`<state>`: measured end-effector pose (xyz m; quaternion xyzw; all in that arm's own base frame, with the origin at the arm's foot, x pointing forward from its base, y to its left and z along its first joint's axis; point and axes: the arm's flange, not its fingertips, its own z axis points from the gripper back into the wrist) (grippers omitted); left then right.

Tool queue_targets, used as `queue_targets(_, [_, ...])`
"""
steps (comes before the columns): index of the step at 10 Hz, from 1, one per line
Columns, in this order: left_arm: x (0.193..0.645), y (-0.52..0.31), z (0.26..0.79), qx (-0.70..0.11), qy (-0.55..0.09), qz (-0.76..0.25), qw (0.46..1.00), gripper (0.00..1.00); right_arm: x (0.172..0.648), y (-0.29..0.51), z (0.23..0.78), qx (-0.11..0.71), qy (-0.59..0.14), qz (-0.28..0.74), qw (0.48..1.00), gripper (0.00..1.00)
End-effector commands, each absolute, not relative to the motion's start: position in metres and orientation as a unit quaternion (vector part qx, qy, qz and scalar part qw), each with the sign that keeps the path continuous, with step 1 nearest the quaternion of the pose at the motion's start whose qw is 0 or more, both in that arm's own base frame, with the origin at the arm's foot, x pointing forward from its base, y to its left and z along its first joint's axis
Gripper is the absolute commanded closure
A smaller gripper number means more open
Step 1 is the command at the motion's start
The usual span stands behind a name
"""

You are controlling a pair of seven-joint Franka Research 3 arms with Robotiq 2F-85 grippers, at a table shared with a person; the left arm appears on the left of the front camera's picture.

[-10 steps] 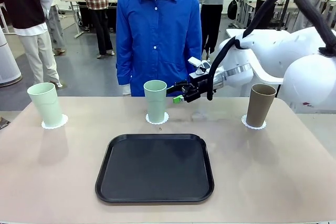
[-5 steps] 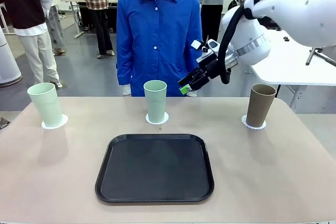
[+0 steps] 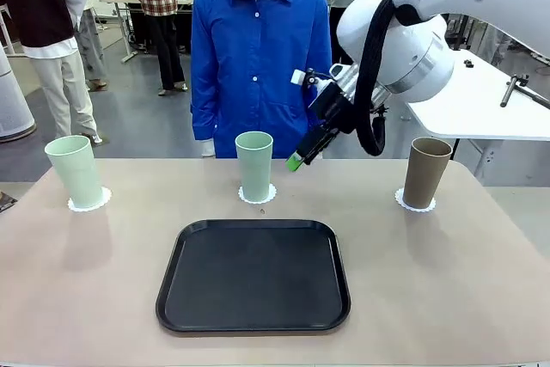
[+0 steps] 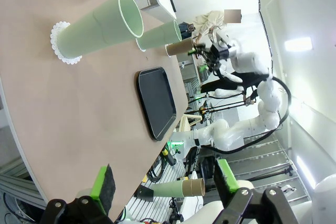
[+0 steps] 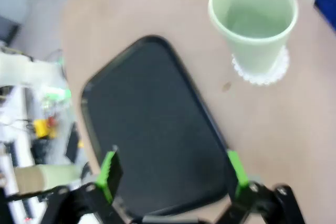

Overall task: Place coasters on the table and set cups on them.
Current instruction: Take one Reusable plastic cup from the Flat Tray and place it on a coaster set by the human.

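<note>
Three cups stand upright on white lacy coasters along the far side of the table point(image 3: 86, 281): a mint cup point(image 3: 76, 169) on its coaster point(image 3: 89, 201) at the left, a mint cup point(image 3: 254, 165) on the middle coaster point(image 3: 258, 195), and a brown cup point(image 3: 426, 171) on the right coaster point(image 3: 415, 203). My right gripper point(image 3: 301, 155) hangs open and empty in the air just right of the middle cup, tilted down. Its wrist view looks down on that cup point(image 5: 254, 24) beyond the open fingers point(image 5: 109, 174). My left gripper point(image 4: 164, 182) is open and empty, raised at the table's left end, facing the left cup point(image 4: 100, 30).
A black tray point(image 3: 253, 274) lies empty in the middle of the table, nearer my side. A person in a blue shirt point(image 3: 258, 58) stands at the far edge behind the middle cup. A white table point(image 3: 481, 109) sits at the back right.
My right arm has risen and swung up away from the middle cup, its gripper now higher and pointing down. Cups and coasters have not moved.
</note>
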<state>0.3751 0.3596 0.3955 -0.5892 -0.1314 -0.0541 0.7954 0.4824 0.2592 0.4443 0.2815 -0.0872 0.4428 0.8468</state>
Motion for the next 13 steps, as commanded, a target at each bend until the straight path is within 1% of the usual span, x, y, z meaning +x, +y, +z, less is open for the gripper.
queue_targets(1, [0.374, 0.360, 0.397, -0.585, -0.133, -0.052, 0.798, 0.00, 0.464, 0.273, 0.470, 0.263, -0.029, 0.383, 0.885, 0.00])
queue_targets(4, [0.374, 0.360, 0.397, -0.585, -0.133, -0.052, 0.798, 0.00, 0.452, 0.272, 0.487, 0.217, -0.007, 0.350, 0.911, 0.00])
queue_targets(5, [0.374, 0.360, 0.397, -0.585, -0.133, -0.052, 0.798, 0.00, 0.449, 0.276, 0.478, 0.243, -0.026, 0.364, 0.899, 0.00])
queue_targets(13, [0.374, 0.360, 0.397, -0.585, -0.133, -0.052, 0.798, 0.00, 0.449, 0.276, 0.478, 0.243, -0.026, 0.364, 0.899, 0.00])
